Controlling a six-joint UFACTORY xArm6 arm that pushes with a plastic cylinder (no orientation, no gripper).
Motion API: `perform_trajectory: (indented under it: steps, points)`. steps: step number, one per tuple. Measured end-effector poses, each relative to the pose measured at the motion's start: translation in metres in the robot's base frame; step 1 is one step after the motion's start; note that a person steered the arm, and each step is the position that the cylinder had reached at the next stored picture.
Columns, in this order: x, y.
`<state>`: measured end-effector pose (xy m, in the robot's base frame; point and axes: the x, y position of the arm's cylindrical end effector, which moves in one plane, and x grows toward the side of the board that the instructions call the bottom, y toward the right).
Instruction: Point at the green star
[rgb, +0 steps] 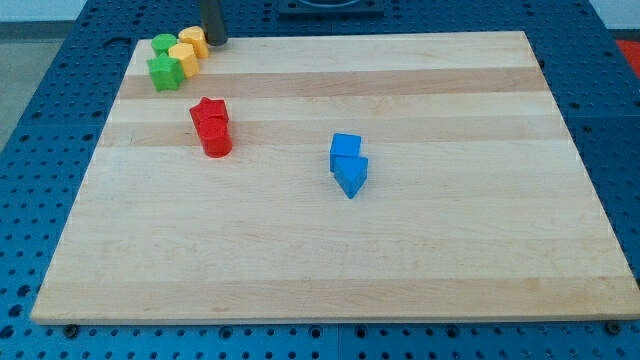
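My tip (215, 42) sits at the board's far left corner, about eleven o'clock from the centre of the wooden board (400, 260). It is a bare dark rod with nothing to open or close, and it carries nothing.

The green star (167, 71) lies at about eight o'clock from my tip, a short way off, at the near-left end of a tight cluster. Just beyond it, at its twelve o'clock, is a second green block (163, 45), rounder, its shape hard to read. Two yellow blocks run toward my tip: one (182, 54) touching the star's two o'clock side, the other yellow block (193, 40) just beside the rod.

I judge the star light, rigid and smooth, likely to skate on the board at the slightest nudge, so pointing calls for stopping short of it. With no grasp possible, the free faces to approach are its six and nine o'clock sides.

Elsewhere, a red star (208, 110) touches a red cylinder (215, 141) near ten o'clock of centre, and two blue blocks (348, 164) sit together mid-board.
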<state>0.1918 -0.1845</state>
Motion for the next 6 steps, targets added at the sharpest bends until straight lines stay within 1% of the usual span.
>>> perform_trajectory:
  steps: [2,3,4,5,6]
  points:
    - [0.009,0.012]
    - [0.045,0.034]
    - [0.089,0.025]
    - [0.125,0.0]
    - [0.141,-0.041]
